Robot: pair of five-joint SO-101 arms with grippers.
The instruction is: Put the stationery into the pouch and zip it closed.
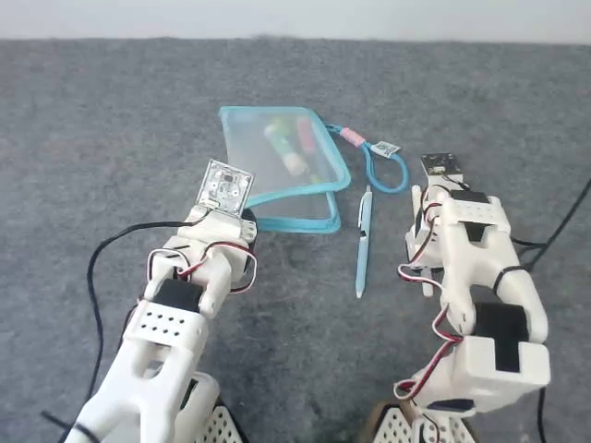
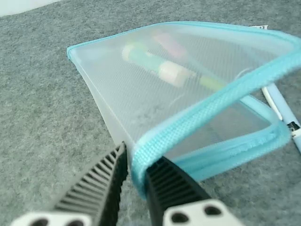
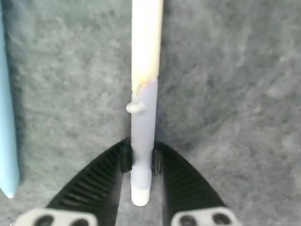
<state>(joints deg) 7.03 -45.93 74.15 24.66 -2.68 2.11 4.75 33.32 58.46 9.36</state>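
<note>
Pouch (image 2: 155, 108) rim sits pinched between the closed left fingers (image 2: 110, 181); right fingers (image 3: 181, 176) clamp a pale pen (image 3: 143, 117), open surface (image 3: 235, 94) beyond, blue pen (image 3: 5, 117) beside.

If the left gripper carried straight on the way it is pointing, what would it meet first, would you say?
The pouch itself: the left gripper is shut on its teal zip edge, so going on would press into the mesh wall, probably then the markers inside.
</note>
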